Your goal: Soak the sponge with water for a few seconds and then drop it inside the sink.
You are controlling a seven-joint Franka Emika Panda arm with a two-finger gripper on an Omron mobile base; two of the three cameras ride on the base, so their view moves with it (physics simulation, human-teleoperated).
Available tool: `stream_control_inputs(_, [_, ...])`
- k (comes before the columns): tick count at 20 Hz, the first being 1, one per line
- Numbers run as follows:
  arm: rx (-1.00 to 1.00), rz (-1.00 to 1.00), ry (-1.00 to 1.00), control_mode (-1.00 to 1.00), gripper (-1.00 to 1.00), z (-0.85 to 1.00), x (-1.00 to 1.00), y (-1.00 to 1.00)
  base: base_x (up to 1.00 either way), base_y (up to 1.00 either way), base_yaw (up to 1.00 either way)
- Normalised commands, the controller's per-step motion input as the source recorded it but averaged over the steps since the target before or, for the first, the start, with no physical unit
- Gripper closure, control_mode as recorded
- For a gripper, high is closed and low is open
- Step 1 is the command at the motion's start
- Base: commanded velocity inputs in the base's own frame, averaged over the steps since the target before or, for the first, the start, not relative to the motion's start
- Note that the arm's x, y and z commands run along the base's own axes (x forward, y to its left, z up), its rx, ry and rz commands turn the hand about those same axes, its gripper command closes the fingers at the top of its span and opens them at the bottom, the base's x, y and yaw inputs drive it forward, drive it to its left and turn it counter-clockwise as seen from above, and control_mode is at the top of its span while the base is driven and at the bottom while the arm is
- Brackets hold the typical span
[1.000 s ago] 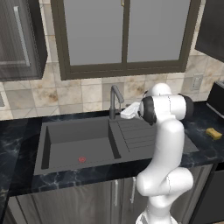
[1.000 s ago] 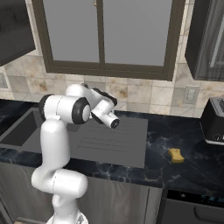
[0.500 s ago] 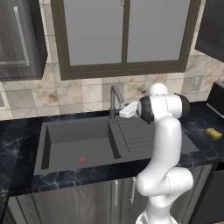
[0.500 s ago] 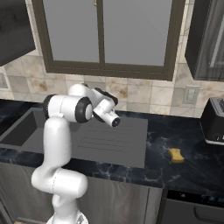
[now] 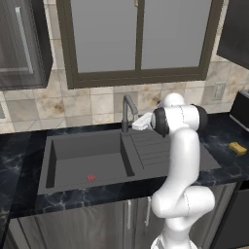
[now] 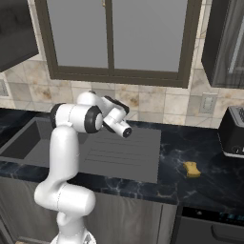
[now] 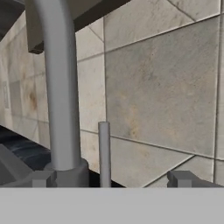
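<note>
Item 1. Robot arm (image 5: 182,160), one, white, rising at the near edge of the bench (image 6: 209,190). Its claw (image 7: 107,179) is spread wide and empty, fingertips (image 7: 41,178) flanking the thin upright faucet lever (image 7: 104,153), which stands just beside the faucet's thick stem.

Item 2. Sink (image 5: 82,163), one, dark grey, set into the black marbled bench; deep basin to the left with a red drain mark (image 5: 91,177), ribbed drainboard (image 6: 121,150) to the right. No water stream is visible; judged that the tap is not yet running.

Item 3. Sponge (image 6: 191,168), one, small yellow-tan block, lying flat on the bench well to the right of the drainboard, well apart from the claw, between sink and toaster.
Handling, judged: light, soft and compressible, not fragile; likely heavier and slicker once wet. Best taken across its narrower waisted middle from above, with a gentle squeeze so it does not spring out.

Item 4. Faucet (image 5: 127,111), one, grey gooseneck, at the back edge of the sink between basin and drainboard.

Item 5. Toaster (image 6: 233,131), one, dark, at the bench's far right.

Item 6. Tiled wall (image 7: 162,87) with two wall outlets (image 6: 208,102); one double-paned window (image 5: 138,39) above.
</note>
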Motion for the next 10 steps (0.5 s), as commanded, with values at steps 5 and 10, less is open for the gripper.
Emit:
stream_control_inputs(5, [0.0, -0.01, 0.0, -1.0, -1.0, -0.04, 0.16, 0.0, 0.0, 0.0, 0.0])
stream_control_inputs(10, [0.0, -0.02, 0.0, -1.0, -1.0, 0.0, 0.16, 0.0, 0.0, 0.0, 0.0])
